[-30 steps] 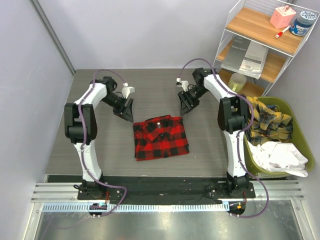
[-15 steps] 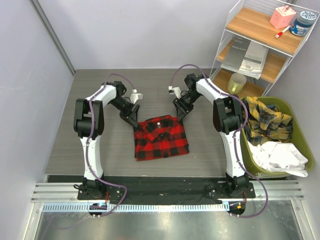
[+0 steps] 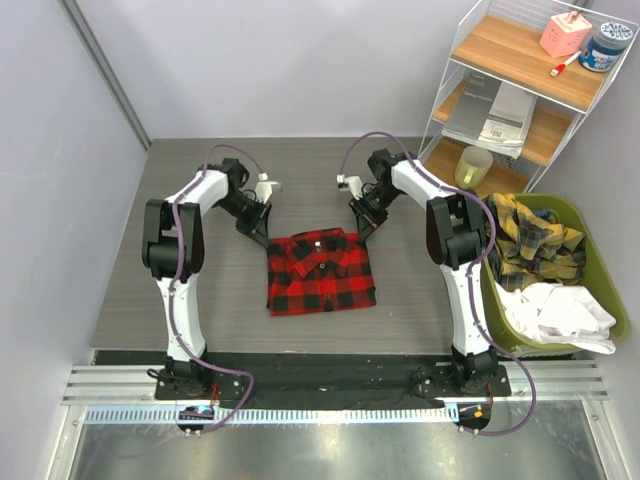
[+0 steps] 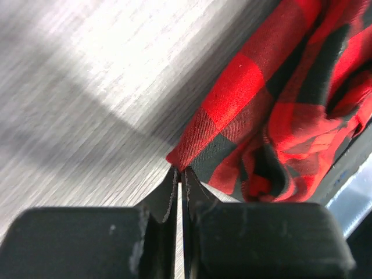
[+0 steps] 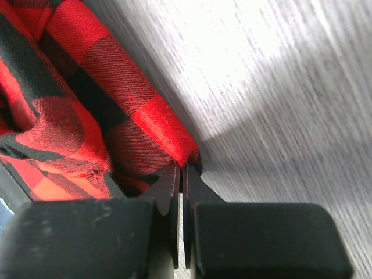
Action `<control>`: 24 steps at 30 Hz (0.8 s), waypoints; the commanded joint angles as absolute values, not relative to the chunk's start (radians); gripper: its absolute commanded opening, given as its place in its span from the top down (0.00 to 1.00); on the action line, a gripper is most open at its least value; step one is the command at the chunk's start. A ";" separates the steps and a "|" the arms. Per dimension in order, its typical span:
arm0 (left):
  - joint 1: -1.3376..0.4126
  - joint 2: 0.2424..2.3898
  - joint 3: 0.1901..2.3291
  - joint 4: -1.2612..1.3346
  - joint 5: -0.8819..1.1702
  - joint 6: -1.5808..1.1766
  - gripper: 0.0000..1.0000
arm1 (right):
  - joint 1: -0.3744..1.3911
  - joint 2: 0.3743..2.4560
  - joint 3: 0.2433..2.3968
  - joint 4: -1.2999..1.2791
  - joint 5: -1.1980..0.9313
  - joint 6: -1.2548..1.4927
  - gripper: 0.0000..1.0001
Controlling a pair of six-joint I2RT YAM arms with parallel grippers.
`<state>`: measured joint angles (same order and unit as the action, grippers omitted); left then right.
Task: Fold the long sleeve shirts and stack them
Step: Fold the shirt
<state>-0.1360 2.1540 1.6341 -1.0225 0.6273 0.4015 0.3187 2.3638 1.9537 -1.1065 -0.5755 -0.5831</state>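
In both wrist views the red-and-black checked flannel shirt (image 4: pixel 279 104) runs out of the picture, and only one corner of it shows. How deep the cloth goes between the closed fingertips of the left hand (image 4: pixel 179 170) and of the right hand (image 5: pixel 183 165) is hidden by the hands themselves. From above, the letters on the shirt's small white patch (image 3: pixel 313 243) are too small to read. The white wire shelf (image 3: pixel 500 45) is cut off at the upper right corner.
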 commanded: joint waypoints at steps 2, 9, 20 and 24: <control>-0.114 2.079 1.651 -0.966 0.571 0.348 0.82 | 0.318 2.302 1.971 -1.049 -0.499 -0.528 0.77; -0.104 1.930 1.588 -1.017 0.726 0.357 0.50 | 0.241 2.189 1.993 -1.123 -0.557 -0.489 0.43; -0.150 1.986 1.545 -1.121 0.887 0.592 0.42 | 0.290 2.171 1.913 -1.132 -0.721 -0.543 0.40; -0.167 2.028 1.554 -1.138 0.890 0.659 0.42 | 0.310 2.200 1.917 -1.124 -0.716 -0.551 0.37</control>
